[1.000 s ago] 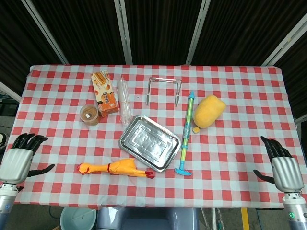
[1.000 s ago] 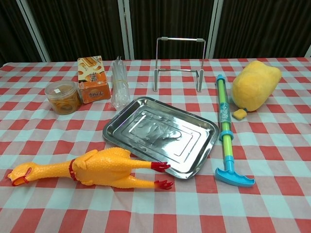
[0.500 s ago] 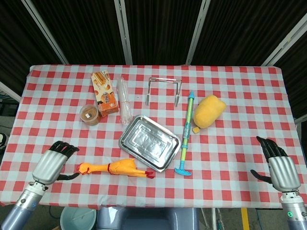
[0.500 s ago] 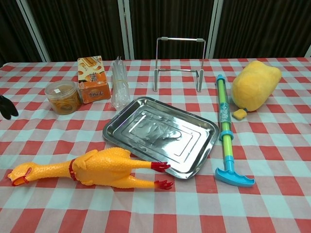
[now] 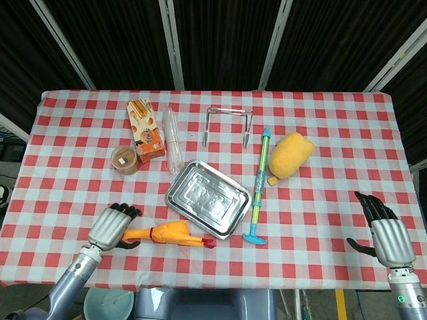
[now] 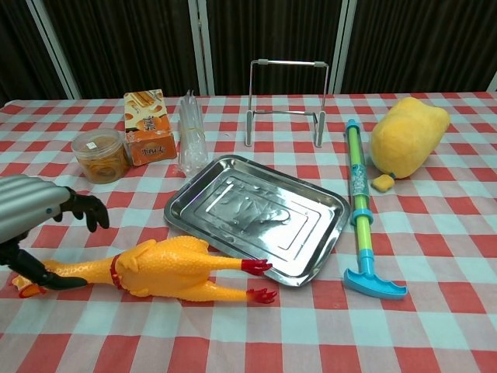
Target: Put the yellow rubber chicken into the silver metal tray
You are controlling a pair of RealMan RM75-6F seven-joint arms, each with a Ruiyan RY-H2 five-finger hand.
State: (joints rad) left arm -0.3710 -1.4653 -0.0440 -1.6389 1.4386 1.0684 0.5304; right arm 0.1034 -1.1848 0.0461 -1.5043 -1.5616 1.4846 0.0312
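The yellow rubber chicken (image 5: 167, 234) (image 6: 159, 268) lies on its side near the table's front edge, red feet toward the tray. The silver metal tray (image 5: 207, 197) (image 6: 256, 215) sits empty just behind and right of it. My left hand (image 5: 112, 226) (image 6: 35, 216) hovers over the chicken's head end with fingers spread, thumb low beside the neck, and holds nothing. At the front right corner my right hand (image 5: 385, 233) is open, far from both; the chest view does not show it.
An orange snack box (image 5: 146, 131), a round jar (image 5: 125, 159) and a clear bundle (image 5: 173, 141) stand at the back left. A wire rack (image 5: 229, 124) is behind the tray. A green-blue water pump (image 5: 259, 188) and a yellow plush (image 5: 290, 155) lie to its right.
My left hand has swept in from the table's left edge to just above the chicken's head. The right hand has drifted slightly. The chicken and tray have not moved.
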